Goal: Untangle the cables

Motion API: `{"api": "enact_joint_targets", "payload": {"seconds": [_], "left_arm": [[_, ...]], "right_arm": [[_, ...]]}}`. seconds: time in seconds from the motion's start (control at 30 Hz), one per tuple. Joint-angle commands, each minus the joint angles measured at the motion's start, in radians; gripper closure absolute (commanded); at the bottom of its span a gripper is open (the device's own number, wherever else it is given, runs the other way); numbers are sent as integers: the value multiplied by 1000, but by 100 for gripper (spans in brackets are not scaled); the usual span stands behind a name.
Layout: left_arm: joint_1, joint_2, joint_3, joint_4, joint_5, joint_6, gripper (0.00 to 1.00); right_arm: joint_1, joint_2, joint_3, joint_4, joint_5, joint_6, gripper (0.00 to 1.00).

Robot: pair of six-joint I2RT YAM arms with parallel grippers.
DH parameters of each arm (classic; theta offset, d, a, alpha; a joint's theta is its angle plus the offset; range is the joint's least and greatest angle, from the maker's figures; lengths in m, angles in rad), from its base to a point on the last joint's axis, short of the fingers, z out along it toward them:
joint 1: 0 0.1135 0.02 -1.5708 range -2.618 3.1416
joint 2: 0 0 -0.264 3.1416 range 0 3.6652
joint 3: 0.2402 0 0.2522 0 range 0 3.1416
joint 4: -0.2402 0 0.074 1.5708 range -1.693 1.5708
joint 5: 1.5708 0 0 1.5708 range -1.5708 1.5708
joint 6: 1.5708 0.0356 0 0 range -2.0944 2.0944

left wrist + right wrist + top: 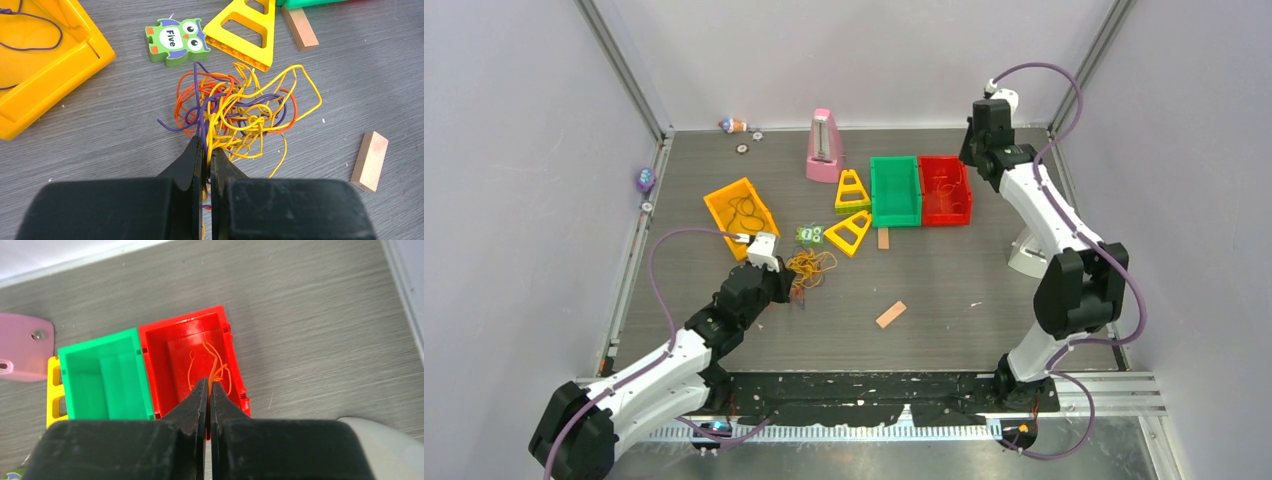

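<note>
A tangle of yellow, orange-red and dark purple cables (240, 110) lies on the grey table; it also shows in the top view (810, 266). My left gripper (206, 147) is shut on purple and yellow strands at the tangle's near edge, and sits at its left in the top view (782, 282). My right gripper (208, 385) is shut on a thin orange cable (216, 362) that runs down into the red bin (235, 355). In the top view it is high at the back right (974, 148). A purple cable (45, 47) lies in the yellow bin (50, 75).
A green owl piece (175, 40), a yellow triangle frame (240, 47) and wooden blocks (370, 160) (300, 27) ring the tangle. A green bin (894, 190) stands beside the red bin (945, 190). A pink metronome (825, 147) is behind them.
</note>
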Motion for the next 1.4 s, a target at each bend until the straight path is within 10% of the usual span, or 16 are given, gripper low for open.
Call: {"api": "enact_joint_targets", "payload": {"seconds": [0.0,0.97,1.37], "left_arm": [[1,0,19,56,5,14,100],[1,-3,16,65,43,23,100],[1,2,11,89,97,29,100]], "right_arm": [[0,59,-14,53,-89,52,95],[15,305,23,-7,-183,66,90],[15,69,-15,-37,-248,38,26]]}}
